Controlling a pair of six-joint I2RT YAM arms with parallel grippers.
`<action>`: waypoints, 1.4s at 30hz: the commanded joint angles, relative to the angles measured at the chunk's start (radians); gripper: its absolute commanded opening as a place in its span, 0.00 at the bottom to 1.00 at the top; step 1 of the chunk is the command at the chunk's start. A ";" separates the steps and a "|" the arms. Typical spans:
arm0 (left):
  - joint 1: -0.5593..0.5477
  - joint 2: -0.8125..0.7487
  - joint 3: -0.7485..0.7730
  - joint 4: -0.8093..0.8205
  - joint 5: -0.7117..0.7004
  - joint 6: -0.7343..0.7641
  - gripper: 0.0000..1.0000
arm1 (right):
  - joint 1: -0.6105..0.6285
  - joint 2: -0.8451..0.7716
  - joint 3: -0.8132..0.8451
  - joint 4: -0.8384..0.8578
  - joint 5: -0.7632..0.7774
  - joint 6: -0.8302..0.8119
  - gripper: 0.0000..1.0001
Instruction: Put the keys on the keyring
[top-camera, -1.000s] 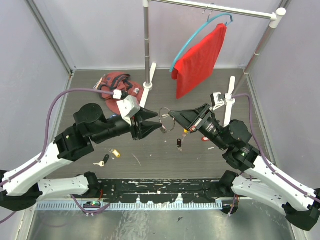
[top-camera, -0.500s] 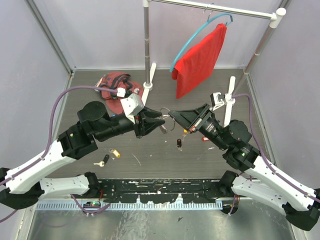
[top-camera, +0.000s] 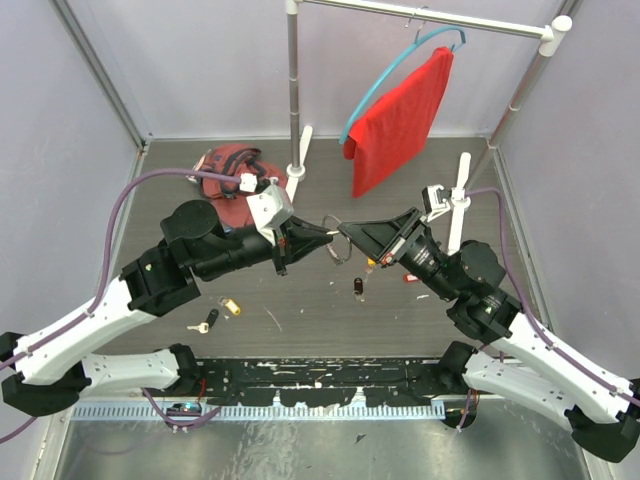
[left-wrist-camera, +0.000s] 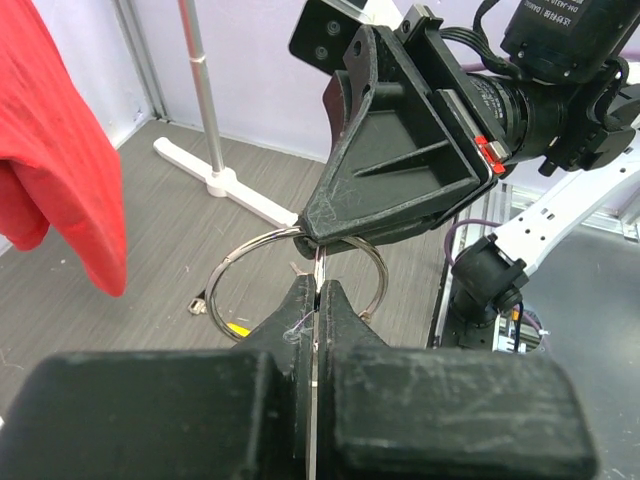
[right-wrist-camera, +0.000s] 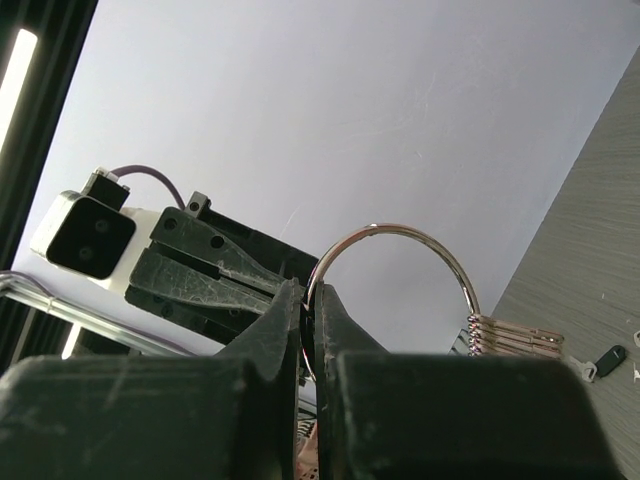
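The keyring (top-camera: 340, 250) hangs in mid-air above the table's middle, and my right gripper (top-camera: 344, 231) is shut on its wire. In the right wrist view the keyring (right-wrist-camera: 420, 235) arcs up out of the right gripper (right-wrist-camera: 310, 295). My left gripper (top-camera: 327, 238) meets it tip to tip. In the left wrist view the left gripper (left-wrist-camera: 317, 287) is shut on a thin silver piece at the keyring (left-wrist-camera: 225, 272), just under the right gripper (left-wrist-camera: 312, 236). Loose keys lie on the table: yellow-tagged (top-camera: 232, 306), black-tagged (top-camera: 358, 288) and red-tagged (top-camera: 410, 278).
A red cloth (top-camera: 400, 120) hangs from a blue hanger on the rack at the back. The rack's pole (top-camera: 293, 90) and white foot (top-camera: 300, 155) stand behind the grippers. A red bundle (top-camera: 230, 170) lies at the back left. Another small key (top-camera: 207, 322) rests near the left arm.
My left gripper has moved right to the keyring and shut its jaws there. The right gripper and the keyring have stayed where they were.
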 joint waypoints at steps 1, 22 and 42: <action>-0.003 -0.012 0.049 0.012 0.014 0.016 0.00 | 0.004 -0.020 0.064 0.015 -0.012 -0.040 0.16; -0.004 0.009 0.301 -0.439 0.295 0.201 0.00 | 0.004 -0.095 0.397 -0.583 -0.162 -0.849 0.75; -0.004 0.096 0.390 -0.569 0.227 0.185 0.00 | 0.004 0.020 0.481 -0.771 -0.253 -1.232 0.68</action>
